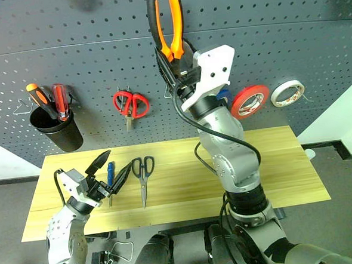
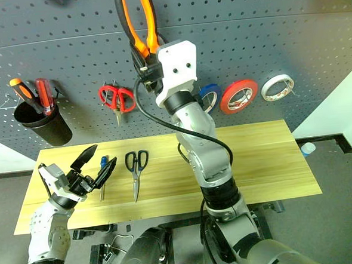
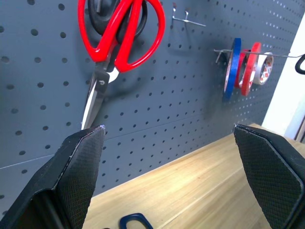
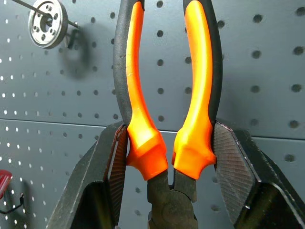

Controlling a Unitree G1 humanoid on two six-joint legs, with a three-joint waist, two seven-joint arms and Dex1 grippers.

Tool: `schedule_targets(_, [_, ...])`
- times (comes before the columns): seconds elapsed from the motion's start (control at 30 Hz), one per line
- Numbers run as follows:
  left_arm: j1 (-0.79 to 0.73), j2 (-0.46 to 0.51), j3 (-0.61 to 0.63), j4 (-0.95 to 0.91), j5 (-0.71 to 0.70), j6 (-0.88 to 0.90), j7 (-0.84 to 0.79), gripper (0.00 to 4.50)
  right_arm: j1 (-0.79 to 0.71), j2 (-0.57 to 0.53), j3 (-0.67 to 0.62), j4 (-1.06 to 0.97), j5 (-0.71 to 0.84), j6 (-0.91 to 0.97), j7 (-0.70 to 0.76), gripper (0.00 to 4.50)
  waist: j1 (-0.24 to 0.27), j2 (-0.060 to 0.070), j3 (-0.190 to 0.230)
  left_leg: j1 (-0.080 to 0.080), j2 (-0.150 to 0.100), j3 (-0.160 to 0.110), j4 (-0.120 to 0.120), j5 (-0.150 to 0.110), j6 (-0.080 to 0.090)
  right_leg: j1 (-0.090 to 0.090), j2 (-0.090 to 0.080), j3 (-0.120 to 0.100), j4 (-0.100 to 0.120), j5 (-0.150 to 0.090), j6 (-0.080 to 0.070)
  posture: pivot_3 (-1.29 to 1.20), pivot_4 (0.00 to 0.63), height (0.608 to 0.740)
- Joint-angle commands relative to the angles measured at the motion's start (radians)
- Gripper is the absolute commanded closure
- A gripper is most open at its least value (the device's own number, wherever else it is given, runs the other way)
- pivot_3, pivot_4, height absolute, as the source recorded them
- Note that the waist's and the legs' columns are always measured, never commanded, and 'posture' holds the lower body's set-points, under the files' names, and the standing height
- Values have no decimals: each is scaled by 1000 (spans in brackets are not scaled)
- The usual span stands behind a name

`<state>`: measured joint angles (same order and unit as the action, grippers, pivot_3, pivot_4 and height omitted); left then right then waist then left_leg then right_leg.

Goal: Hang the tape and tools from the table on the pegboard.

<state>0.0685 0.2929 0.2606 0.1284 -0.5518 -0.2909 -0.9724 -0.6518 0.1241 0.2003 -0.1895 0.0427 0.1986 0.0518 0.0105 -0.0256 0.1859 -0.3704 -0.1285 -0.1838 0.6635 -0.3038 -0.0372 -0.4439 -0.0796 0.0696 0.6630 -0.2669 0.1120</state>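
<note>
My right gripper (image 4: 167, 157) pinches the pliers (image 4: 167, 95), handles up, in front of the pegboard (image 1: 278, 48). My left gripper (image 1: 109, 169), jaws spread, hovers over the worktop (image 1: 273, 162) near the scissors (image 1: 142, 173).

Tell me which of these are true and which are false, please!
1. The right gripper holds the pliers with its fingers. True.
2. The dark-handled scissors hang on the pegboard. False: they lie on the table.
3. The red tape hangs on the pegboard. True.
4. The left gripper holds the blue screwdriver. False: its fingers are open and empty.
5. The red scissors lie on the table. False: they hang on the pegboard.
</note>
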Motion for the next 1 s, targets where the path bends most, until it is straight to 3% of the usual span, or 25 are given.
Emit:
schedule_targets(0.03, [3,12,2,-17,5,-2,5,0,-61,52,1,62,-14,-95,-23,2259,0,0,0,0,0,0,0,0,0,0,0,0,0,0,0,99,152,739])
schedule_targets(0.37, [28,17,-14,-100,0,32,27,0,-145,86,-9,334,-9,-274,-59,2259,-1,0,0,0,1,0,0,0,0,0,0,0,0,0,0,132,164,739])
schedule_targets(1.0, [97,31,-5,-190,-12,69,51,0,-215,85,-23,558,10,-407,-70,2259,2,1,1,1,2,0,0,0,0,0,1,0,1,1,-2,165,180,739])
